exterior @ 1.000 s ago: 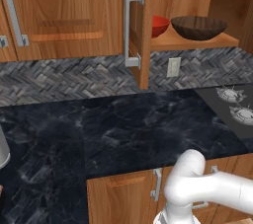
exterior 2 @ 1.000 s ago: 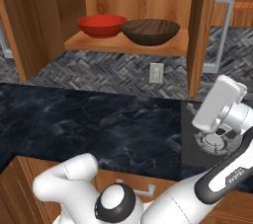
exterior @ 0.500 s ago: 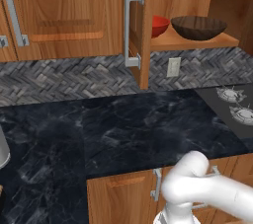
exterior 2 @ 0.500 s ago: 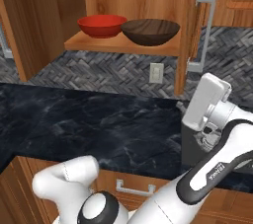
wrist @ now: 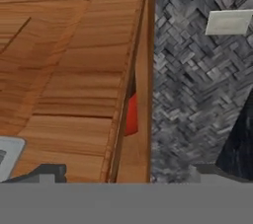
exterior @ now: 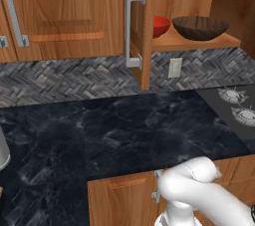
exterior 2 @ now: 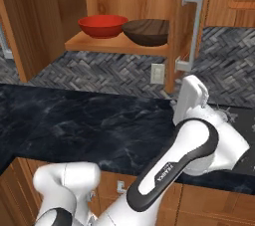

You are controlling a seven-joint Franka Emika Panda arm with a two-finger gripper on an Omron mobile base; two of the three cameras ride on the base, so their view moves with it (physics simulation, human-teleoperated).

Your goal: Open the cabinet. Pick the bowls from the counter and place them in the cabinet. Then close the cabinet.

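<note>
Right base view shows both bowls already on the cabinet shelf [exterior 2: 114, 46]: the red bowl [exterior 2: 102, 25] on the left and the dark wood-grain bowl [exterior 2: 147, 31] just beside it on the right, their rims close or touching. Nothing of the task sits on the black marble counter [exterior 2: 74, 120] that I can see. Both cabinet doors stand open; the right door [exterior 2: 175, 31] is edge-on with its grey bar handle [exterior 2: 191, 28] facing right. My gripper [exterior 2: 191, 95] hangs just below that door's lower corner, above the counter near the hob. I cannot tell how far the fingers are parted, and I see nothing held.

In the hand view I'm looking close along the door panel [wrist: 69, 70], a sliver of red bowl [wrist: 131, 114] peeking past its edge.

What's left, I judge, is closing. The risks: being this near the door's edge, a push could glance off or wedge the hand under the corner. The left door [exterior: 144, 26] must be swung shut as well, and reaching for it may sweep the arm across the shelf front.
</note>
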